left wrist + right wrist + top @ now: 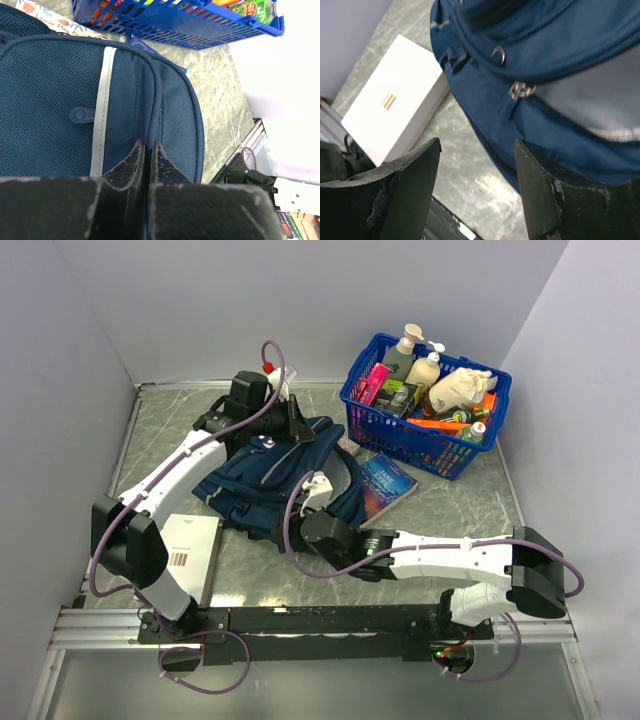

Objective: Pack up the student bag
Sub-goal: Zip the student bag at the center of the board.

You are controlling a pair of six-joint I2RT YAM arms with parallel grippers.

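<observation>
A grey-green marbled bench (455, 510) sits boxed in by plain, pale lilac-grey panels: a back wall (300, 300), a left wall (50, 360) and a right wall (590, 390); thin metal trim edges the slab where it meets the panels; an aluminium rail (90, 625) runs along the near edge; the light is soft and even, leaving a dull sheen on the stone-patterned top.
</observation>
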